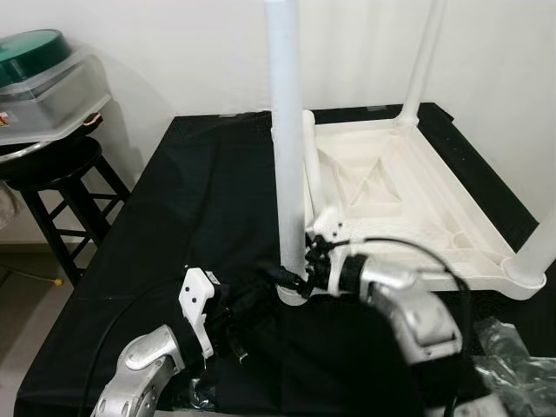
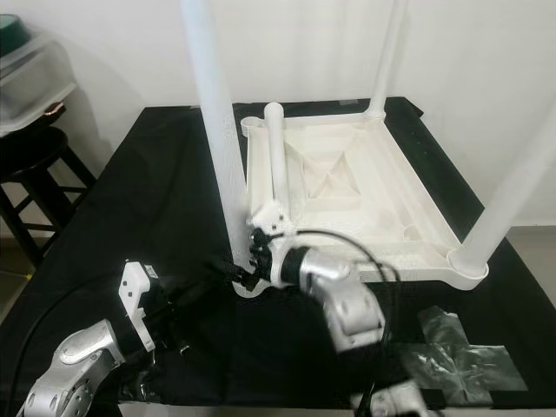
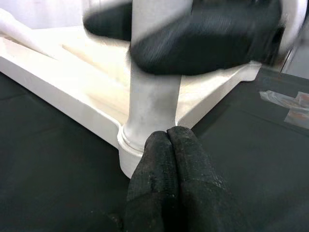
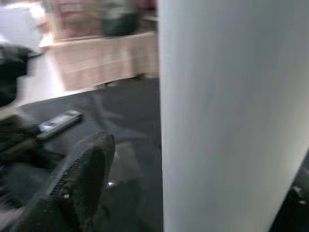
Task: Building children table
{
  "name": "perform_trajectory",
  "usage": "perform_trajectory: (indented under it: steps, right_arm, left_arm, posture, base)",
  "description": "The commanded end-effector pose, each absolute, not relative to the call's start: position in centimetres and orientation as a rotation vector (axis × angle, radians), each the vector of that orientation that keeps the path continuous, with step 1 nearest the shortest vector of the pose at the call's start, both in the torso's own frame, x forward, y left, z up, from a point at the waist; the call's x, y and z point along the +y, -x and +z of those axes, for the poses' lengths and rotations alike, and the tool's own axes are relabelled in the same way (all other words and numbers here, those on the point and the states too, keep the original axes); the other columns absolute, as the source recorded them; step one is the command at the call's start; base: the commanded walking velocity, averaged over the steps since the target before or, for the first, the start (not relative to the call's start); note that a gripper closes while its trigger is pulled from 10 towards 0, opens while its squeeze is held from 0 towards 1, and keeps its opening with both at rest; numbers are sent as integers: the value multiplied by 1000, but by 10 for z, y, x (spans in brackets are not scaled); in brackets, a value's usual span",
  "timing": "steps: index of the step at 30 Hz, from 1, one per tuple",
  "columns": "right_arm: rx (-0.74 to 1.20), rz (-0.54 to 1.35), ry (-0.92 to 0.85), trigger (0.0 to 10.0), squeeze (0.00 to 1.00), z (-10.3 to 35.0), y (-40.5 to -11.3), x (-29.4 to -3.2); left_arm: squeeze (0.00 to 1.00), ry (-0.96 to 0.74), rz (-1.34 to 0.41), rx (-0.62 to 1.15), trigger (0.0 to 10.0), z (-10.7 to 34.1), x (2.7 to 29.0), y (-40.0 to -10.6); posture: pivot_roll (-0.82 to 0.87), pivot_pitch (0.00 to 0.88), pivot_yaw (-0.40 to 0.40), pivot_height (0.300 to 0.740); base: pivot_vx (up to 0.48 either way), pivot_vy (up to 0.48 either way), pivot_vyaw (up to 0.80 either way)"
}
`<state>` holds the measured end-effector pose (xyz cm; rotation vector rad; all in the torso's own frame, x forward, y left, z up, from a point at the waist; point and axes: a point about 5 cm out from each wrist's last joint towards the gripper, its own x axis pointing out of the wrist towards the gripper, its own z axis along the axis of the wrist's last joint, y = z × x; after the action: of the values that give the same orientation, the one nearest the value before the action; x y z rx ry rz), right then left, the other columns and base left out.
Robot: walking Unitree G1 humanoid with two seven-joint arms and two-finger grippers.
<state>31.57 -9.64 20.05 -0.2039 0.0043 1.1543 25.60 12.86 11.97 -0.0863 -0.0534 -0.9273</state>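
At the far left, beyond the bench's left edge, a dark wooden stool (image 1: 61,187) is seen, with a clear plastic bin with a green lid (image 1: 43,82) resting on it. The bench (image 1: 174,252) is covered by a black cloth. Near its front left corner the left end effector (image 3: 169,159) is held low, its two fingers pressed together with nothing between them, the tips touching or almost touching the base of the leg socket.

Toward the middle, the upright white leg (image 1: 287,148) is seated in the near left corner socket of the upside-down white plastic tabletop (image 1: 408,200), which lies on the right half of the bench. The right end effector (image 1: 306,265) is open around this leg just above the socket. A loose fourth leg (image 1: 311,165) is seen lying inside the tabletop's underside. Two further legs stand at the far right (image 1: 423,61) and near right (image 1: 543,239) corners.

By the front right corner, crumpled clear plastic wrapping (image 2: 465,352) is seen.

The moulded plastic parts are judged light, stiff and smooth, so slipping is likely under a loose grip. The leg is best taken low, near the socket, and pressed straight down.
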Motion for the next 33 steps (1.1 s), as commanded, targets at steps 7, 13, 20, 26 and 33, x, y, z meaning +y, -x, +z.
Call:
perform_trajectory:
  steps: [7,13,20,26,33]
  right_arm:
    - [-20,1261,226,10000,0,213,-332,-94]
    - [11,1393,187,0,0,226,-347,-97]
    - [4,1299,178,0,0,219,-351,-103]
    - [3,1104,121,0,0,204,-346,-109]
    - [143,528,-8,0,0,141,-301,-82]
  left_arm:
    - [0,86,-922,-37,10000,114,128,-254]
    - [0,87,-916,-42,10000,114,126,-253]
    - [0,90,-916,-45,10000,115,126,-253]
    - [0,94,-916,-47,10000,116,127,-253]
    - [0,99,-912,-52,10000,118,131,-254]
  posture:
    - [17,68,45,740]
    - [21,74,39,740]
    - [14,81,40,740]
    - [0,94,35,740]
    - [-19,113,45,740]
  base:
    - [0,0,0]
    - [0,0,0]
    - [0,0,0]
    - [0,0,0]
    - [0,0,0]
